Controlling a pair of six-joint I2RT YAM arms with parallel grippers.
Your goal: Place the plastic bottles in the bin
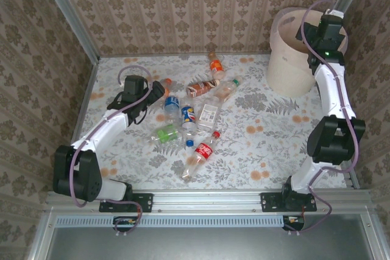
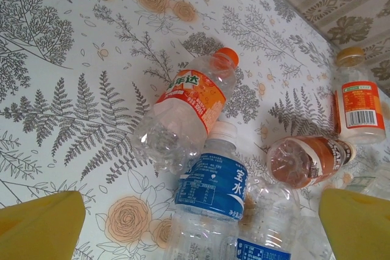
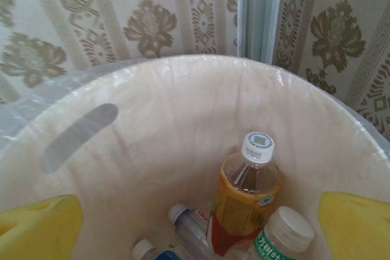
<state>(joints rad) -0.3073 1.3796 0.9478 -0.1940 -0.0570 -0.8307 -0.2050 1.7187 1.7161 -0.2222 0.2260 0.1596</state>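
Fern-print tabletop carries clear, crumpled bottles with coloured labels

Tablecloth: white, printed with grey ferns and orange roses, covering the whole work surface. Wallpaper: beige, with vertical stripes and damask medallions, lining the enclosure on three sides, the panels meeting at bare aluminium posts. Near edge: a slotted aluminium rail spans the table's width, with a grey panel in front of it.
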